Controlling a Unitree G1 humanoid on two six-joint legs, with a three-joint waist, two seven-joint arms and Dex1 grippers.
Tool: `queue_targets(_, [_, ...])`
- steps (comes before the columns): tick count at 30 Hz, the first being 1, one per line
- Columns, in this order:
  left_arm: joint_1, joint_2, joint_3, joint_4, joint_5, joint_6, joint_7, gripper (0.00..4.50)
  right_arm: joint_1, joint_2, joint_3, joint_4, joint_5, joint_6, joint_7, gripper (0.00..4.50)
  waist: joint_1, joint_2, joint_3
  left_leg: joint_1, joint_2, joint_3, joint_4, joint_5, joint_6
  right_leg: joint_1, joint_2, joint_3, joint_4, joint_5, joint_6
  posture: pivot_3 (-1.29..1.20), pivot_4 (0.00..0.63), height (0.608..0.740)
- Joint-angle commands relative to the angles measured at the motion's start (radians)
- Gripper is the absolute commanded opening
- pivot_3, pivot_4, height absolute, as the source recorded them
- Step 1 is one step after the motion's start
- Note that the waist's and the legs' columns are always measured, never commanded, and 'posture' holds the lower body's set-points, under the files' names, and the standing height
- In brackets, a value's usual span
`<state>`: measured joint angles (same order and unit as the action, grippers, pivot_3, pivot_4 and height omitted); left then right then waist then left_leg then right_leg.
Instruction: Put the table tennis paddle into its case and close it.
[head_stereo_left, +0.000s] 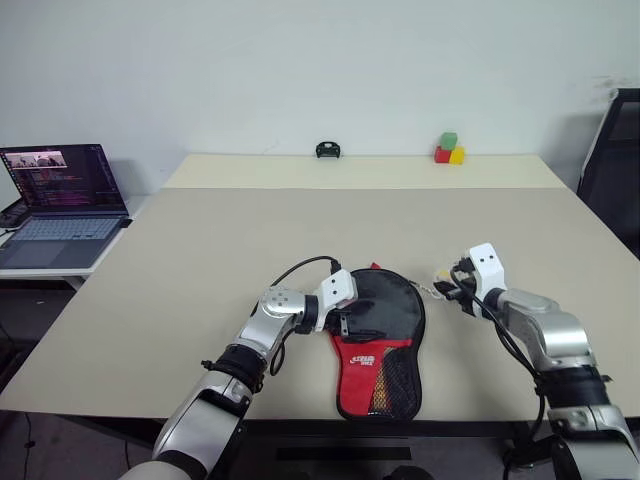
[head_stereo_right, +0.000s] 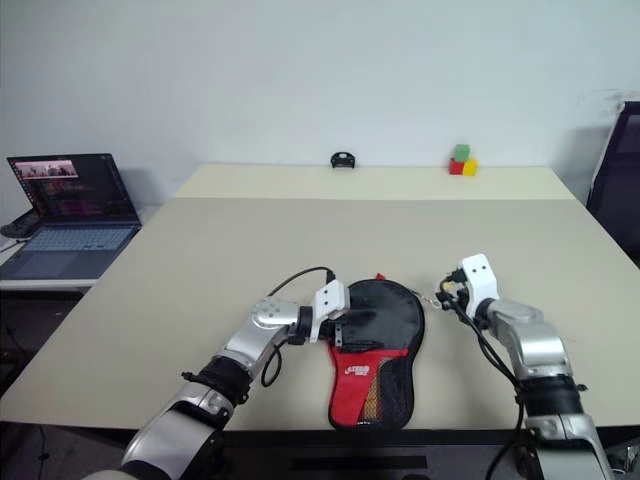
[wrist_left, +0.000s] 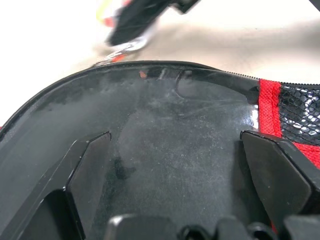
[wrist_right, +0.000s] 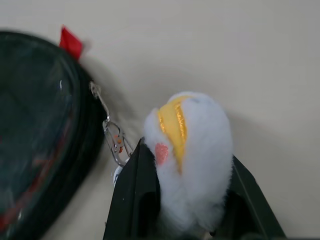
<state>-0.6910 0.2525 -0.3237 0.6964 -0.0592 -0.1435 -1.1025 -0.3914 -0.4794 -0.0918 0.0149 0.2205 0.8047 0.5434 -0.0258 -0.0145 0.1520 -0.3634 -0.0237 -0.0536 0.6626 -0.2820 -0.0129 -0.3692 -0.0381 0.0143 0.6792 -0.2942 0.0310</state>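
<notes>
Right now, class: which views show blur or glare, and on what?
Right wrist view: the case is smeared with blur, while the charm in the right gripper is sharper. Left wrist view: sheen on the case's clear window, blurred shape beyond. Eye views: even, soft light.

Beige surface (head_stereo_left: 200, 250) fills mid frame, seam running across the upper part. The case (head_stereo_left: 380, 340) lies flat at lower centre near the front edge, mesh and red panel up. Small black object (head_stereo_left: 328, 150) at upper centre by the back edge. Green, red and yellow blocks (head_stereo_left: 449, 149) upper right. Laptop (head_stereo_left: 62, 205) on a separate side surface, far left.
</notes>
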Motion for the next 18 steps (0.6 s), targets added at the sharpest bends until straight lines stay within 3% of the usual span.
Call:
queue_targets(1, [0.056, 0.033, -0.056, 0.103, 0.1, 0.025, 0.009, 4.5, 0.075, -0.034, -0.07, -0.174, 0.05, 0.11, -0.018, 0.67, 0.0, 0.0, 0.0, 0.0, 0.0, 0.0, 0.0, 0.0, 0.0, 0.0, 0.0, 0.0, 0.0, 0.0, 0.0, 0.0, 0.15, 0.74])
queue_targets(9, [0.041, 0.02, -0.058, 0.121, 0.101, 0.027, 0.01, 4.5, 0.255, -0.055, -0.147, -0.469, 0.173, 0.31, -0.032, 0.67, 0.002, -0.002, -0.001, 0.0, 0.0, 0.0, -0.001, 0.0, 0.0, 0.0, 0.0, 0.0, -0.002, -0.002, 0.003, 0.0, 0.15, 0.74])
queue_targets(18, [0.016, 0.003, -0.066, 0.157, 0.108, 0.013, 0.008, 4.5, 0.385, -0.095, -0.192, -0.637, 0.297, 0.428, -0.01, 0.67, 0.003, -0.004, -0.003, 0.0, 0.0, 0.0, -0.001, 0.0, 0.0, 0.001, 0.0, -0.001, -0.004, -0.004, 0.007, 0.0, 0.15, 0.74])
